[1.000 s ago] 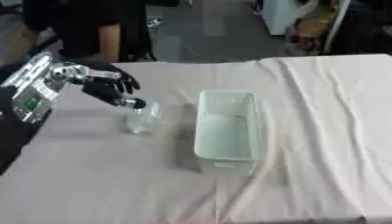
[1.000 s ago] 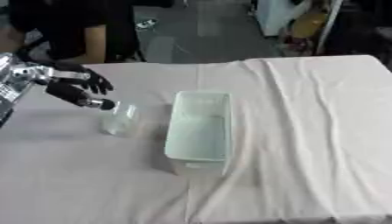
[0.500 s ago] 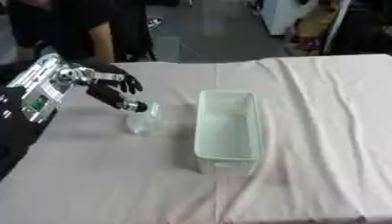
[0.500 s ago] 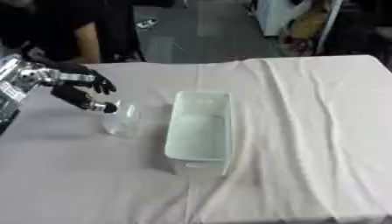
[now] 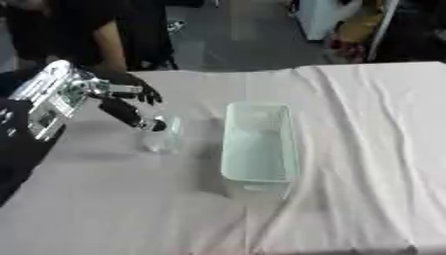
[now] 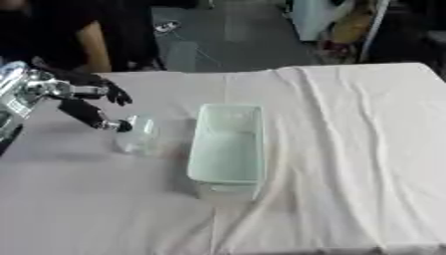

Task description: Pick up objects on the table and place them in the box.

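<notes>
Nothing shifted; clear object [image 5: 164, 134] apparently just below left robot hand [image 5: 131, 102] fingertip.

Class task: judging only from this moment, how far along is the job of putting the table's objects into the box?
Done: nothing visible; the box looks empty. In hand: the left hand reaches for the clear cup standing left of the box, fingers still above it; not gripping yet. Left: lifting the cup and placing it inside.

1. Setting looked like a lab or workshop room: grey hard floor [image 5: 218, 35] beyond the table.
2. Work surface was a table [image 5: 366, 149] draped in wrinkled white cloth.
3. Clutter and a white cabinet [image 6: 309, 17] stood at the far edge.
</notes>
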Robot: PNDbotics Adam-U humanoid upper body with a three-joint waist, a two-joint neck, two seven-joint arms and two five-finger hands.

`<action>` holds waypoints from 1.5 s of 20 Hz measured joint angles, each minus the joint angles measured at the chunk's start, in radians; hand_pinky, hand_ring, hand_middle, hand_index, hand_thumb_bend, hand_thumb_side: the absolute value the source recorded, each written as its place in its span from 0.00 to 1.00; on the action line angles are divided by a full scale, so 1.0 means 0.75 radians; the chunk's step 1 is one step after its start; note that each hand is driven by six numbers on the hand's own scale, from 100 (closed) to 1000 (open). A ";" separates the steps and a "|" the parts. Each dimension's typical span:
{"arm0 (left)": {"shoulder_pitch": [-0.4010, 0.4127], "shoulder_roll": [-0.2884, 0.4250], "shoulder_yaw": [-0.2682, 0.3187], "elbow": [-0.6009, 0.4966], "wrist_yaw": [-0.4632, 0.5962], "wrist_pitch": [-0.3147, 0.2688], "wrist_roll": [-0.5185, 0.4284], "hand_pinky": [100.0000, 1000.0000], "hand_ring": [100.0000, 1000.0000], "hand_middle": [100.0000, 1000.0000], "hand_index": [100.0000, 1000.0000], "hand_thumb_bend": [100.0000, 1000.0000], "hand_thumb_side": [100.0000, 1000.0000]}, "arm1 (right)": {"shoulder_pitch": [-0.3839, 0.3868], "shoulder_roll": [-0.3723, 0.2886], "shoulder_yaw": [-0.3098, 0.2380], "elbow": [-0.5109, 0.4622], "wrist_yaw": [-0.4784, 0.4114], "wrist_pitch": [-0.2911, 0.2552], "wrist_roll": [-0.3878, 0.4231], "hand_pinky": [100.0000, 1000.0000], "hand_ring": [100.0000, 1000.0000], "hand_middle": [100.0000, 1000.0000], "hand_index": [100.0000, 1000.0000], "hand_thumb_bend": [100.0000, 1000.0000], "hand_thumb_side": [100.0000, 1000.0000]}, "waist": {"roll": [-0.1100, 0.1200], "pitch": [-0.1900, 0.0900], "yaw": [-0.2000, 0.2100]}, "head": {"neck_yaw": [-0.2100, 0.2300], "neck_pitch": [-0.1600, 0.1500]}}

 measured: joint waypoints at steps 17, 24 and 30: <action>-0.067 -0.135 -0.032 0.190 -0.220 -0.145 0.006 0.95 0.90 0.86 0.97 0.94 0.79 | -0.003 0.000 0.000 0.000 -0.002 -0.003 0.003 0.67 0.82 0.90 0.94 0.00 0.45 | -0.005 0.003 -0.001 | 0.000 -0.001; -0.079 -0.216 -0.010 0.268 -0.381 -0.200 0.125 0.95 0.90 0.86 0.97 0.93 0.77 | -0.007 0.000 0.000 0.000 -0.006 -0.003 0.002 0.67 0.82 0.90 0.94 0.00 0.44 | -0.006 0.007 -0.005 | 0.000 -0.002; -0.083 -0.262 0.000 0.308 -0.549 -0.226 0.215 0.96 0.91 0.86 0.97 0.94 0.77 | -0.011 0.001 0.000 0.000 -0.007 -0.004 0.002 0.67 0.82 0.90 0.94 0.00 0.44 | -0.012 0.011 -0.006 | 0.000 -0.011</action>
